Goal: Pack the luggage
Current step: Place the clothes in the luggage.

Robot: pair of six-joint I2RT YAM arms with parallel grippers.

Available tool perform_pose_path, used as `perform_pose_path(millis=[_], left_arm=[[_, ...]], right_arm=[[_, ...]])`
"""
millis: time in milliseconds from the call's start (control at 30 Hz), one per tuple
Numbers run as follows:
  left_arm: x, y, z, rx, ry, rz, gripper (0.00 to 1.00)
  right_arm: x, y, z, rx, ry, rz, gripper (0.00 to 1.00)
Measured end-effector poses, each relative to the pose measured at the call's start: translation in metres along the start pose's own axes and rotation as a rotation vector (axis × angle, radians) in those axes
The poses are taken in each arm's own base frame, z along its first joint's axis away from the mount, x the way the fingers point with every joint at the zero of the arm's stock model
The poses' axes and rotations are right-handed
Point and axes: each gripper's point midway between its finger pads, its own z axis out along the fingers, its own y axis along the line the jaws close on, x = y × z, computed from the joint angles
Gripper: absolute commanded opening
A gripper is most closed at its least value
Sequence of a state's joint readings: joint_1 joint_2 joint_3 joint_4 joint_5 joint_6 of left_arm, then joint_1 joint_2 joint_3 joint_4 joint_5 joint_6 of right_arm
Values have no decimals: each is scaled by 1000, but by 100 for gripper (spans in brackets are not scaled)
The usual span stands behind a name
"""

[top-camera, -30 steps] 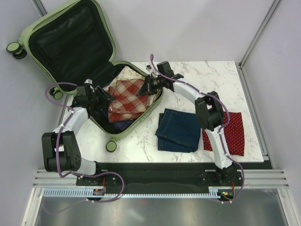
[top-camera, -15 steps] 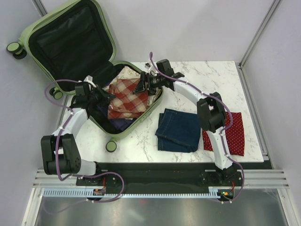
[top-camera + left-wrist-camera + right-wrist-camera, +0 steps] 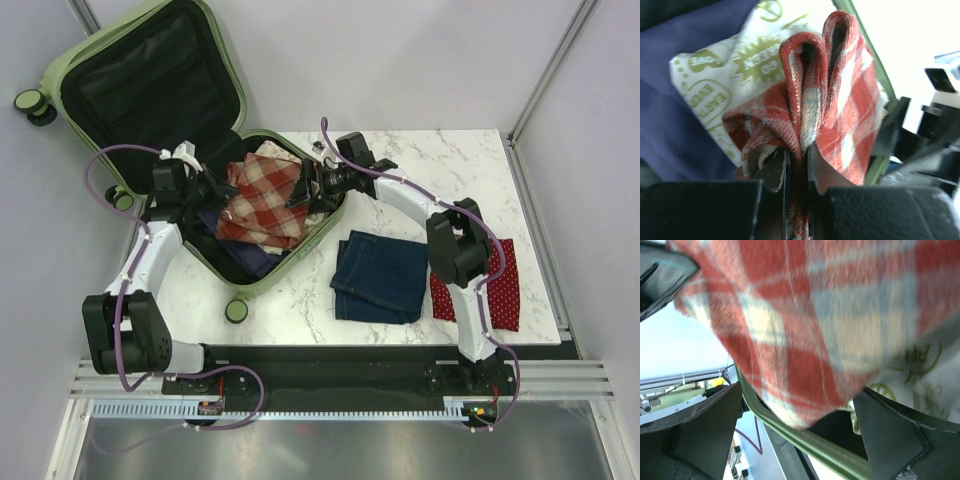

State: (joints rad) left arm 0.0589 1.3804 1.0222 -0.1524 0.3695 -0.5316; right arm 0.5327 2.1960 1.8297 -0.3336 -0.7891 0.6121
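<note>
Overhead, pale walls (image 3: pixel 400 60) flank the marble table (image 3: pixel 440 160); left tool (image 3: pixel 798 157) pinches plaid cloth (image 3: pixel 262 195), right tool (image 3: pixel 308 187) gapes

Red plaid cloth (image 3: pixel 258 192) over cream printed fabric (image 3: pixel 705 75), possibly a bag; folded denim (image 3: pixel 385 275), red dotted cloth (image 3: pixel 503 285) on marble table (image 3: pixel 440 170).

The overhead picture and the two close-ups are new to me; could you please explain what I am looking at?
Two robot arms are mounted on a metal frame in front of a marble table. The overhead picture looks down on both; each close-up comes from a camera on one wrist. The open green luggage holds a red plaid cloth over other clothes. Folded jeans and a red dotted cloth lie on the table. The left arm pinches the plaid cloth in shut jaws; the right arm has its jaws wide open.
</note>
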Motion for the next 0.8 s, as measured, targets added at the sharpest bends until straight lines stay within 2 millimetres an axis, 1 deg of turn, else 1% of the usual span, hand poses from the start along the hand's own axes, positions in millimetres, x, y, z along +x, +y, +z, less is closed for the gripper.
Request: perform_pose_path(millis=[100,167,267,367,467,600,667,800], left_arm=[[0,9,1,-50,7,18,2],[-8,13,3,-87,16,47,2],[-24,17,10,-127,8,106,2],[-31,25,10,-169,7,154,2],[-29,35,12,-196,34,191,2],[-26,49,23,-223,108,269,2],[-26,55,27,-229,134,310,2],[-24,60,23,-232,168,398,2]], right_arm=[[4,3,-5,5,-1,-6,98],[7,6,-10,6,-1,-9,98],[10,10,-18,18,-12,-21,98],[11,12,-25,40,-24,-36,98],[11,13,-31,60,-35,-51,98],[8,12,-41,87,-54,-68,98],[10,11,-44,98,-54,-71,98],[14,6,-49,122,-54,-68,98]])
